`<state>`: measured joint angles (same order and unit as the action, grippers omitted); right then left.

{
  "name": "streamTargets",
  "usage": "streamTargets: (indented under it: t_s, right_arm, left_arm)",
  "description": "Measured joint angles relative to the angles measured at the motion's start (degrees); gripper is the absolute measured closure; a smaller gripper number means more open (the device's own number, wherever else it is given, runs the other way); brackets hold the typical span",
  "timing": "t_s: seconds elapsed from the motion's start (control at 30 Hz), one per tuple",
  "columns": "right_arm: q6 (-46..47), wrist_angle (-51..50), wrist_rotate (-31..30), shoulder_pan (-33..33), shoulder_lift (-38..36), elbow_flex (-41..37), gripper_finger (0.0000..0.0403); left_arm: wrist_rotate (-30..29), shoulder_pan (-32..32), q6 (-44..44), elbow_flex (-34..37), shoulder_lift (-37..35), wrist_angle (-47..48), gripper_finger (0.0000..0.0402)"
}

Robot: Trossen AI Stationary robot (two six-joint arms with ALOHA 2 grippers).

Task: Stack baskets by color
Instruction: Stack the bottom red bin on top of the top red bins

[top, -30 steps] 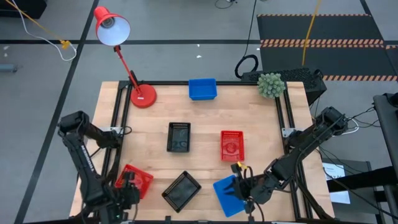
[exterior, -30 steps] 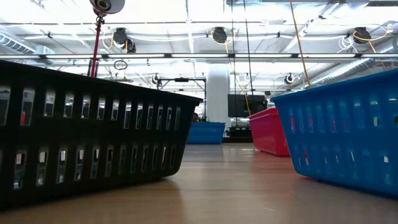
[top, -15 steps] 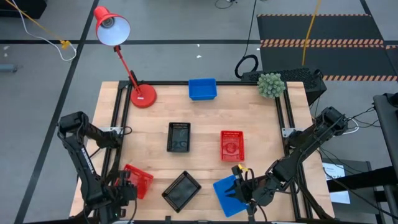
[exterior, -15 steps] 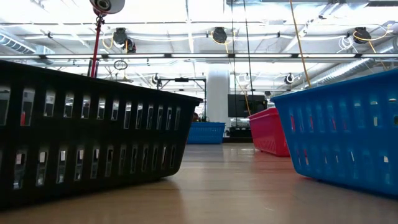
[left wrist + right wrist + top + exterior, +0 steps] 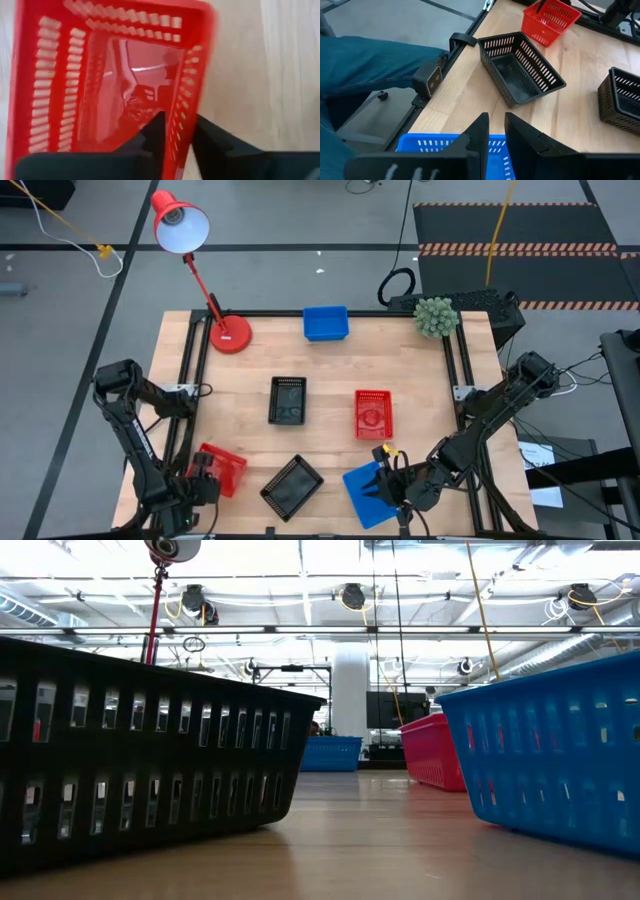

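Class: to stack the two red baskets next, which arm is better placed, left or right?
Left. Its claw straddles the near red basket's wall, jaws on either side. The right claw is at the blue basket, farther from the near red.

Overhead looks straight down; low camera sits table-level between baskets; wrist cameras close, basket-facing.

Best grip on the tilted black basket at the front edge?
Grip the black basket by a long wall's rim, from above, one finger inside and one outside. It sits open side up and rotated to the table edges, so turn the wrist to match. Its perforated walls are thin and flare outward, as the right wrist view shows. The left gripper is nearer, at a red basket.
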<state>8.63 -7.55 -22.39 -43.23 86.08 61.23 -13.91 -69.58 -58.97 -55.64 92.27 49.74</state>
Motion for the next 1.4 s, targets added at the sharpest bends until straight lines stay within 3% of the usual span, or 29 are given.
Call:
streamTargets:
  t_s: [0.07, 0.13, 0.3, 0.5, 0.67, 0.73, 0.93, 1.1, 1.27, 1.4]
  right_arm:
    - [-1.46, 0.01, -0.05, 0.13, 0.00, -0.02, 0.0346]
    - [-2.85, 0.38, -0.07, 0.69, 0.00, -0.02, 0.0346]
    - [-3.54, 4.17, -0.13, 3.89, 0.00, -0.06, 0.0346]
    - [-11.01, 5.44, 0.46, 7.28, -0.04, 0.12, 0.0346]
    - [-14.57, 7.75, 0.48, 9.67, -0.02, 3.35, 0.0346]
    - [-16.83, 7.63, -0.22, 10.15, -0.02, 5.15, 0.0346]
    - [-21.28, 4.60, -5.38, 9.95, -0.10, 10.21, 0.0346]
    - [-18.96, 1.58, -14.75, 10.28, -0.87, 10.74, 0.0346]
    - [-15.94, -2.63, -20.88, 10.56, -2.39, 10.74, 0.0340]
    - [-13.14, -2.37, -21.33, 10.65, -4.21, 10.74, 0.0327]
  left_arm:
    - [-0.92, 0.02, 5.03, -0.11, 0.00, 0.06, 0.0369]
    - [-1.80, 0.50, 11.15, -0.80, 0.00, 0.37, 0.0388]
    - [-4.59, 3.61, 29.70, -5.55, 0.00, 4.45, 0.0384]
    - [-9.01, 8.63, 49.38, -17.56, -0.02, 15.90, 0.0389]
    - [-20.55, 14.08, 70.52, -26.30, -0.04, 18.92, 0.0387]
    - [-21.87, 17.43, 76.00, -28.53, -0.06, 18.92, 0.0393]
    - [-23.07, 26.14, 88.97, -29.22, -0.04, 15.23, 0.0383]
    - [-26.02, 32.45, 95.05, -28.71, -0.04, 9.32, 0.0394]
    - [-26.01, 35.76, 101.96, -28.25, 0.07, 1.87, 0.0384]
    - [-25.97, 37.23, 104.36, -27.91, 1.51, -0.77, 0.0394]
